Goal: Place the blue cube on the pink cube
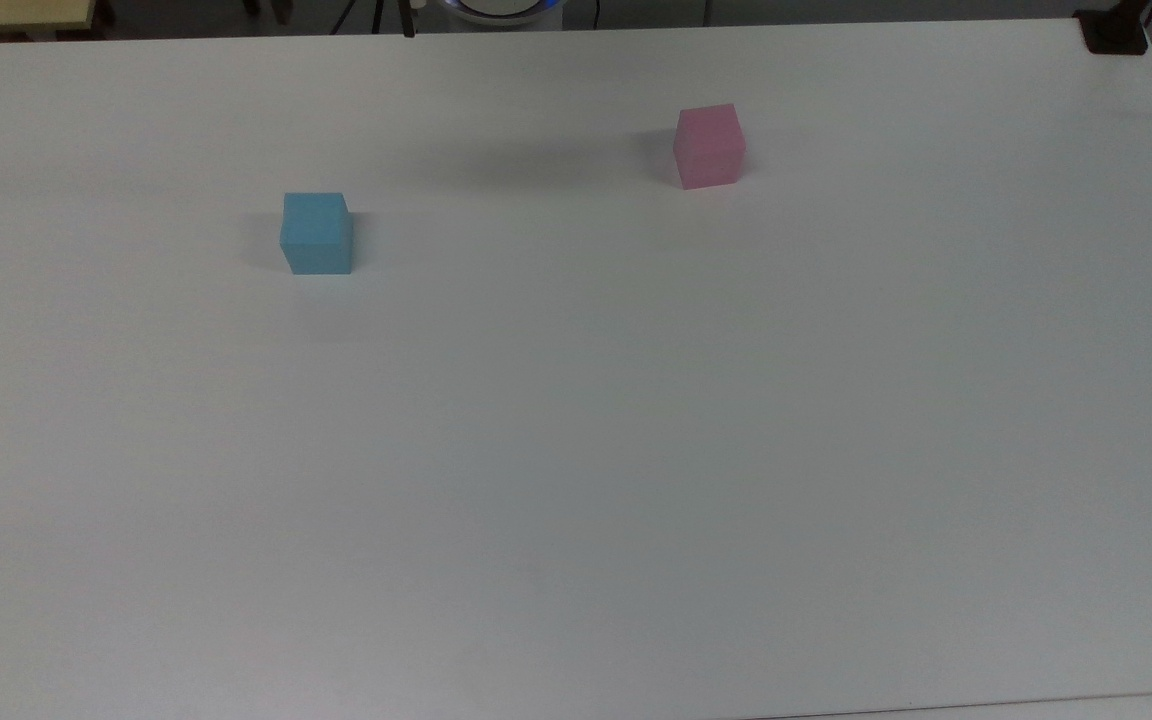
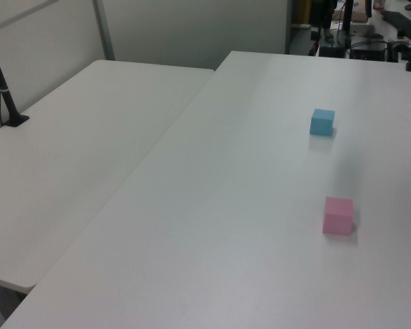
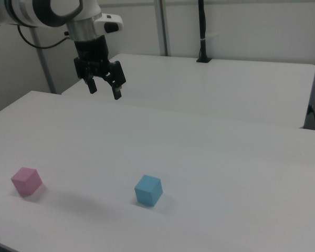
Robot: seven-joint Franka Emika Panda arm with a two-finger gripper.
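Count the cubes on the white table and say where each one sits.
2. The blue cube sits toward the top view's left; the pink cube sits apart from it, toward the top view's right and farther back. Nothing on the table could hide another.

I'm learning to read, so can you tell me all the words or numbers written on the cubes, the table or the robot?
There are none to read.
The blue cube: plain faces, no text.
The pink cube: plain faces, no text.
The white table: bare, no marks.
The robot's tool and the arm above it: no label can be made out.
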